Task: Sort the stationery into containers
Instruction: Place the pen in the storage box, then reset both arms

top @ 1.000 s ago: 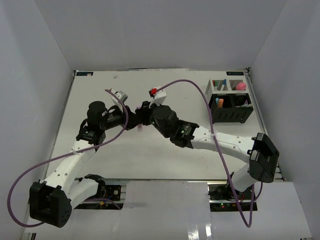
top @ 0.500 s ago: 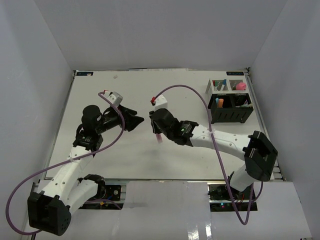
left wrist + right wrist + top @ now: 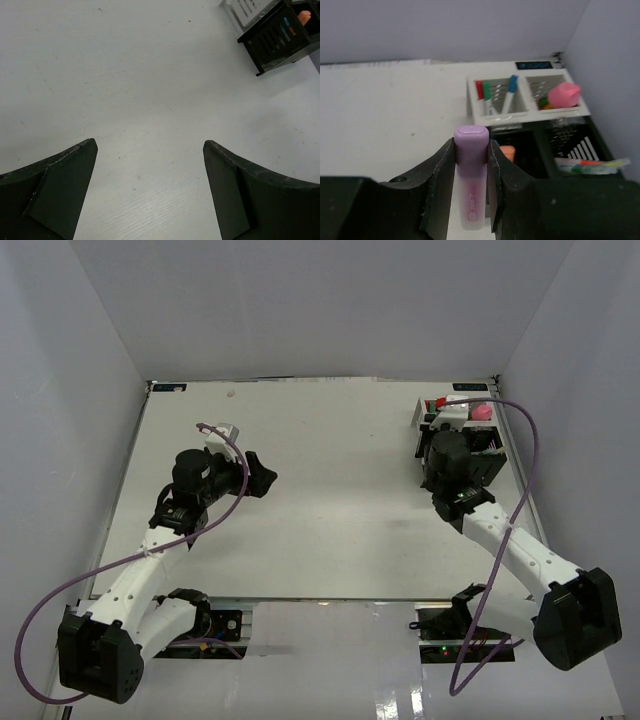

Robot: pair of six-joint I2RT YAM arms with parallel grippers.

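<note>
Our left claw (image 3: 150, 147) stands wide open and empty above the bare bench (image 3: 150, 70). Our right claw (image 3: 471, 150) is clamped on a purple marker (image 3: 470, 190), which it holds upright close to the organizer (image 3: 530, 117) in the far right corner. In its white mesh cells we see red, green and blue pens (image 3: 495, 95) and a pink cap (image 3: 563, 94). An orange item (image 3: 507, 151) sits in a black cell.

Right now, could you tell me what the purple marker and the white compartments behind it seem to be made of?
The purple marker looks like plastic: smooth opaque cap, frosted translucent barrel with printing. The white compartments look like painted metal mesh or moulded plastic, matte; the perforated walls fit either.
</note>
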